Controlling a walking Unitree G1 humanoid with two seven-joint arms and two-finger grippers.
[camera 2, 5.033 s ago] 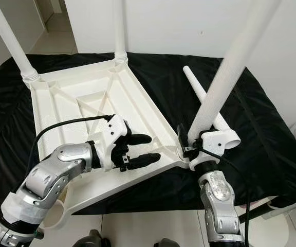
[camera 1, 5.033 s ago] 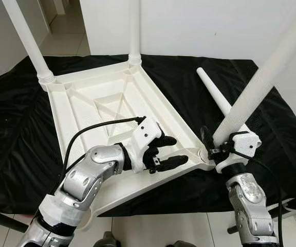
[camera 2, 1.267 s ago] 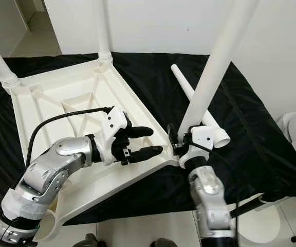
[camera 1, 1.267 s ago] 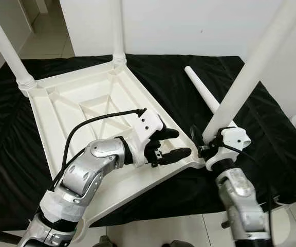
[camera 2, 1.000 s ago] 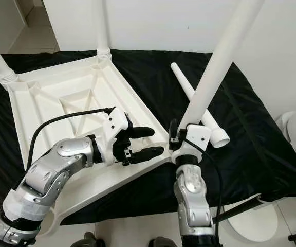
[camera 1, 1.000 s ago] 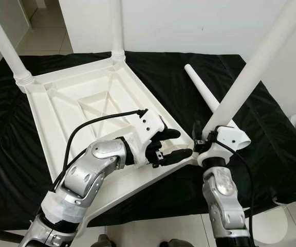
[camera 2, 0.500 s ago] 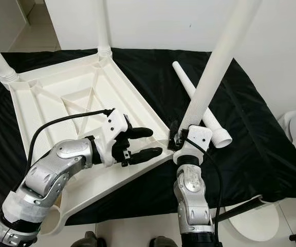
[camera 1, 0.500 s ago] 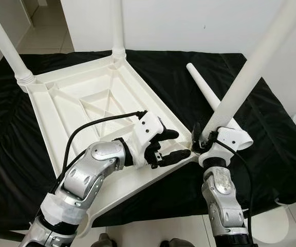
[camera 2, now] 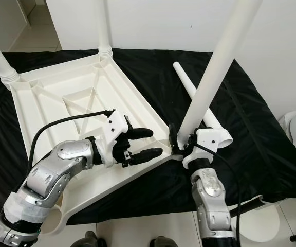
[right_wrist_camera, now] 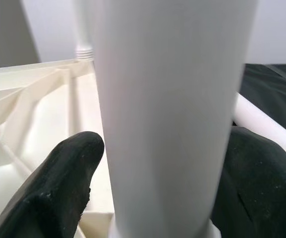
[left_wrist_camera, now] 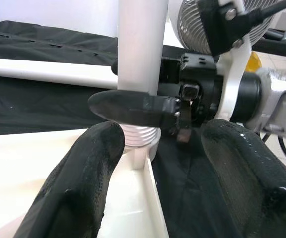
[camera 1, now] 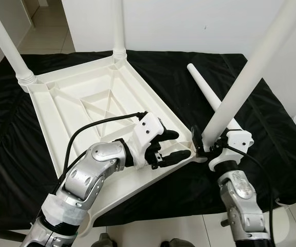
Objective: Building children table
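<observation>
Hovering over the upturned tabletop point(camera 1: 94, 98) near its corner socket with my left gripper point(camera 1: 174, 145), fingers spread, while my right gripper point(camera 1: 203, 145) pinches the third leg point(camera 1: 251, 72) standing in that socket, likely to seat it.

Left arm bent at the elbow, reaching forward and inward, left gripper point(camera 1: 171, 145) fingers spread apart with nothing between them. Right arm rises near-vertical from below, right gripper point(camera 1: 205, 144) fingers pressed on either side of a white table leg point(camera 1: 240, 87).
</observation>
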